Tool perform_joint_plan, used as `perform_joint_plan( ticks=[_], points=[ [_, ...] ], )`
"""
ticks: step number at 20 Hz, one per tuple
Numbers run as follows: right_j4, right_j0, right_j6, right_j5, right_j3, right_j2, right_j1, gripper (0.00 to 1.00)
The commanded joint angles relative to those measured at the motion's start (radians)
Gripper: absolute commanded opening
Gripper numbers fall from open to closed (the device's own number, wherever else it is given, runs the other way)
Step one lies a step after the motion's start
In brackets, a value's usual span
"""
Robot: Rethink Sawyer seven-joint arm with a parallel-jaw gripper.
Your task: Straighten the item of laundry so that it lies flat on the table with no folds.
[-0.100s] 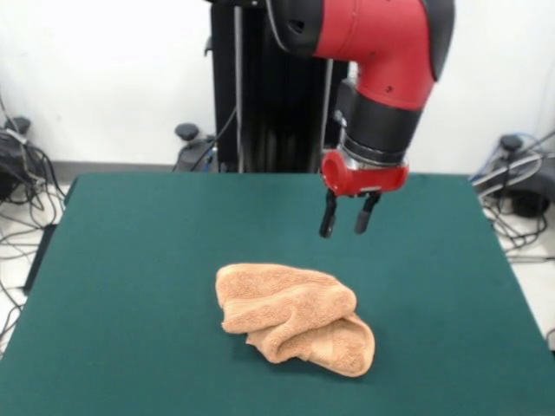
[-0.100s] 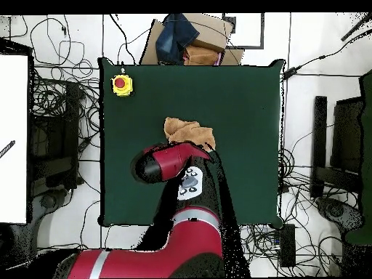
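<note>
Hovering above the counter, tool spread and empty, just beyond the towel. Towel bunched mid-counter, folded over itself. Approach step, by judgement; next: descend, pinch a free edge, draw outward.

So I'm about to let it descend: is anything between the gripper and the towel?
Nothing visible. The gripper hangs open above the table, just beyond the crumpled towel, with only bare felt between them.
</note>
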Motion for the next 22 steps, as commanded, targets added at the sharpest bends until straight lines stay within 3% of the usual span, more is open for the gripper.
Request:
perform_joint_plan(
  ticks=[1,5,9,13,22],
  points=[
    [0.060,-0.019,-0.054,0.273,-0.397,0.166,0.160,1.00],
    [0.026,-0.019,-0.056,0.298,-0.499,0.166,0.230,1.00],
    [-0.005,-0.018,-0.030,0.232,-0.444,0.159,0.202,1.00],
    [-0.032,-0.002,0.008,0.185,-0.445,0.126,0.231,1.00],
    [-0.023,-0.013,0.027,0.212,-0.409,0.097,0.208,1.00]
  ],
)
